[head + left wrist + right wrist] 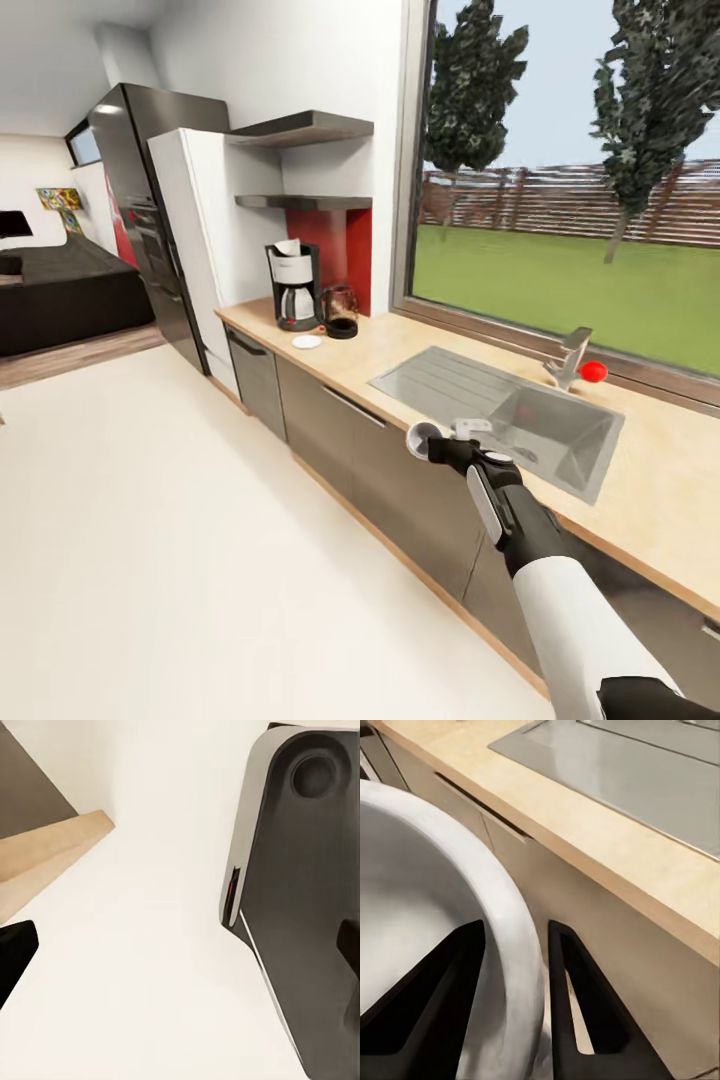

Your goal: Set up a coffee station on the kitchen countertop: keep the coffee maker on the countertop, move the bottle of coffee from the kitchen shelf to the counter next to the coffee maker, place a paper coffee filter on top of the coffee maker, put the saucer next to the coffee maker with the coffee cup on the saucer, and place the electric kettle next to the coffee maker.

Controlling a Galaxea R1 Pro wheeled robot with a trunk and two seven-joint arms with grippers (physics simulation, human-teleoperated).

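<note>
Between its two fingers the right gripper (514, 997) is pinching the coffee cup (442, 945) by its rim; jolting could be slipping it short of the saucer (307, 341) far ahead

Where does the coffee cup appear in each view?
Head view: coffee cup at picture centre, held at the right gripper, in front of the sink cabinets.
Right wrist view: cup wall pinched between the fingers.
Left wrist view: not in it.
Shared landmark: countertop.

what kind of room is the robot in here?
A home kitchen, simulated: a long countertop with a built-in sink under a big window, a coffee maker by the fridge, and a lounge area beyond.
</note>
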